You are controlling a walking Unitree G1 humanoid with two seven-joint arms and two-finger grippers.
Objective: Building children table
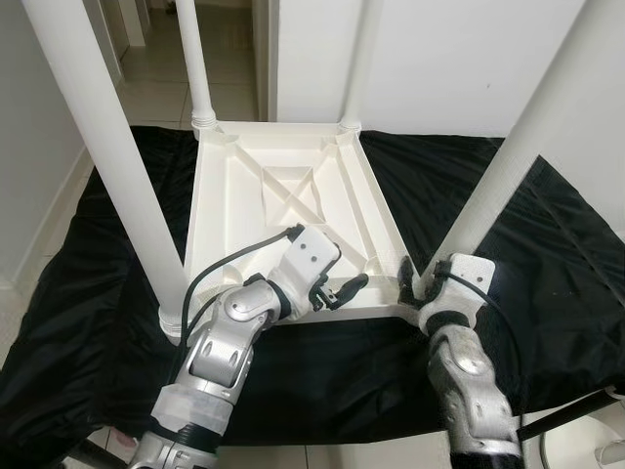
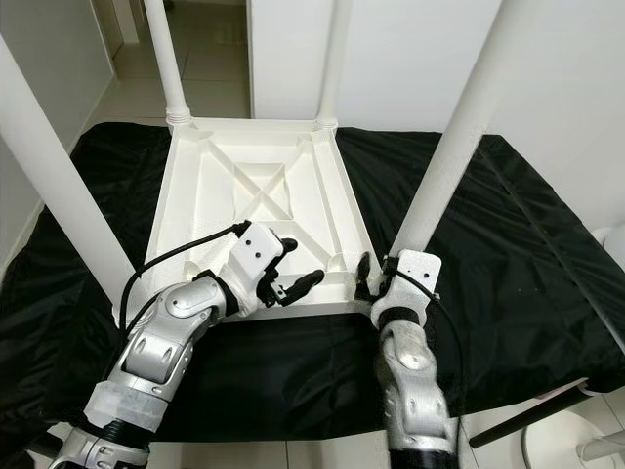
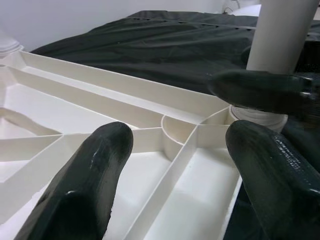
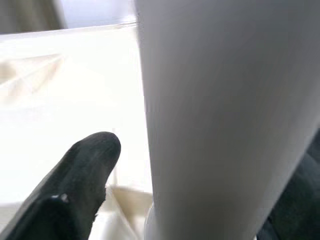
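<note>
Tabletop [image 1: 283, 186]: white moulded plastic, ribbed, smooth satin. Legs [image 1: 103, 137]: white plastic tubes, smooth, faintly glossy. Cloth [image 1: 547, 254]: black fabric, slight sheen, creased. Fingers [image 3: 85, 185]: black, rubbery, dull gloss. Arms [image 1: 220, 347]: silver metal, polished.

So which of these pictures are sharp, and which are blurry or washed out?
Left eye view: evenly lit and sharp, the upturned white plastic table top crisp on the black cloth. Left wrist view: the ribs are clear, the left gripper's near black fingers soft. Right wrist view: blurred and overexposed, the round white table leg too close to focus.
</note>
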